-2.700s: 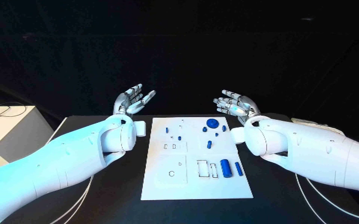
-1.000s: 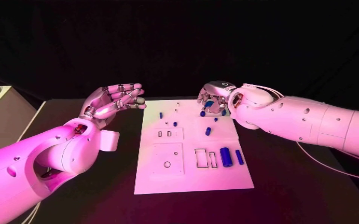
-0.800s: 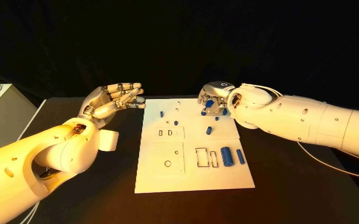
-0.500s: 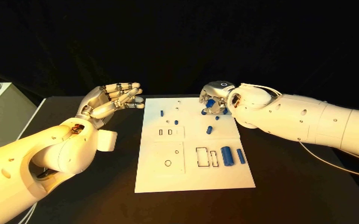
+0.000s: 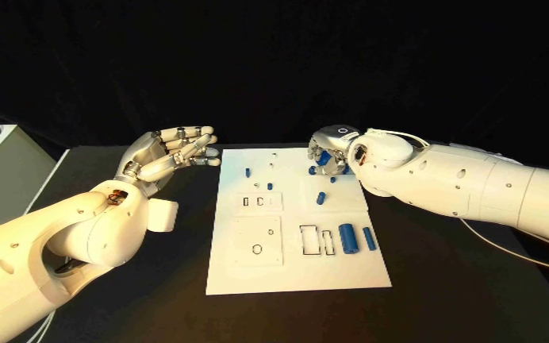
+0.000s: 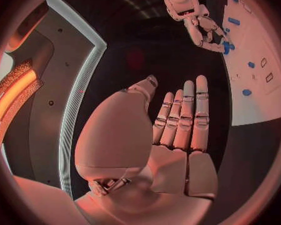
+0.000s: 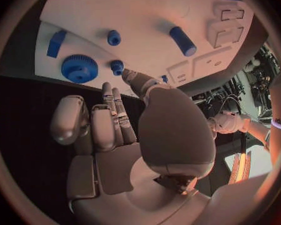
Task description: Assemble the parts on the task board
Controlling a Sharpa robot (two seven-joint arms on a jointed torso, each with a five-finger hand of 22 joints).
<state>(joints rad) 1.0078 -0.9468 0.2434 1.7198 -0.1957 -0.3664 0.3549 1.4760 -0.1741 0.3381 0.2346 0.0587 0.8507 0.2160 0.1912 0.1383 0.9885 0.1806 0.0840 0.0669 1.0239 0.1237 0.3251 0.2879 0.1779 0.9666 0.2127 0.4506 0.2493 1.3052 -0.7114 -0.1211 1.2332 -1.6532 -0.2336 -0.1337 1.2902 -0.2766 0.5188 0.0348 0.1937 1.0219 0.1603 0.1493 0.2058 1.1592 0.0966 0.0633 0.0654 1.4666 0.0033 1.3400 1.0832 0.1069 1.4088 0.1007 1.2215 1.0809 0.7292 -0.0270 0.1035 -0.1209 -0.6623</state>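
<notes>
Two hands, one near: the right hand (image 5: 328, 151) hovers empty, fingers nearly closed, over the far right corner of the white board (image 5: 292, 271), with the blue gear (image 7: 79, 68) just beyond its fingertips. The left hand (image 5: 171, 152) waits open beside the board's left edge.

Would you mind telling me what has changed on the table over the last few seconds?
The right hand has turned over and come down over the far right end of the task board, its fingers now by the blue gear; nothing is visibly held. The left hand stays raised and open beside the board. The blue parts have not visibly moved.
</notes>
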